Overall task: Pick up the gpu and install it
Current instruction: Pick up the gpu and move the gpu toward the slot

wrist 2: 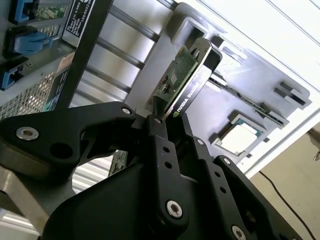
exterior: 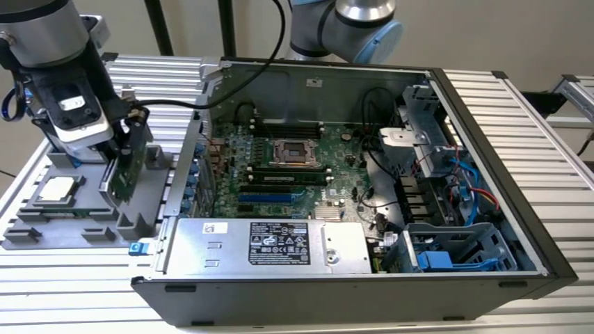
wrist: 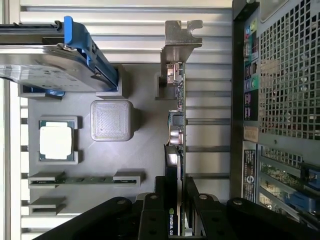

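The gpu (exterior: pixel 124 165) hangs on edge in my gripper above the grey holder tray (exterior: pixel 55 233), at the exterior view's left, just outside the open computer case (exterior: pixel 483 90). Its green board faces the case. My gripper (exterior: pixel 130 132) holds the card's upper edge. In both wrist views the black fingers (wrist: pixel 161 197) press on either side of the gpu (wrist: pixel 176 125), so the gripper (wrist: pixel 175 187) is shut on it. The silver end bracket (wrist: pixel 180 40) is at the card's far end. The second wrist view has the gripper (wrist 2: pixel 167 112) clamping the gpu (wrist 2: pixel 187 75) by its black shroud and green board.
A square CPU chip (exterior: pixel 58 189) lies in the tray. A hard drive with a blue frame (wrist: pixel 50 65) stands at the tray's far end. Inside the case are the motherboard (exterior: pixel 278 163) with expansion slots (exterior: pixel 269 197), the power supply (exterior: pixel 264 243), and cables at the exterior view's right.
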Controlling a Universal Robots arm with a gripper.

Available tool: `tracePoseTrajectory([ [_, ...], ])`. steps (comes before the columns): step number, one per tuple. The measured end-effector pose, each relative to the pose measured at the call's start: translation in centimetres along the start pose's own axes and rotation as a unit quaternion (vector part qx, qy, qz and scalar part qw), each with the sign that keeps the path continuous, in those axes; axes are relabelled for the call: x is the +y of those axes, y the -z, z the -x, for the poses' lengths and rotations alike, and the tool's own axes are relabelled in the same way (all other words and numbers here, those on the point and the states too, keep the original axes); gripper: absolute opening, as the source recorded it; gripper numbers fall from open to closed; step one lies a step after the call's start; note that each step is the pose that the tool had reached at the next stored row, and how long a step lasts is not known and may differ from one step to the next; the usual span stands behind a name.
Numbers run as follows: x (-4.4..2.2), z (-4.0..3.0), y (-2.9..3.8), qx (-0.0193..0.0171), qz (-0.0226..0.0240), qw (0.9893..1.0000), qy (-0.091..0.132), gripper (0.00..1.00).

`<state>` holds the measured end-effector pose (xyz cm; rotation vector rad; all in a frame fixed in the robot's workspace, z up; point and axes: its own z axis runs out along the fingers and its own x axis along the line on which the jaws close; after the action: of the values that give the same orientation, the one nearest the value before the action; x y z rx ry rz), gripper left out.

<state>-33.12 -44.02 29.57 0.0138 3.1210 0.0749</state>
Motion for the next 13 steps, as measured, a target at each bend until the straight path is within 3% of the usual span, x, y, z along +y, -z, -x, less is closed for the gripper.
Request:
tracePoseTrajectory([
  [13,0.02,-0.09,0.36,0.0000,0.0000,1.0000,0.000,0.00],
])
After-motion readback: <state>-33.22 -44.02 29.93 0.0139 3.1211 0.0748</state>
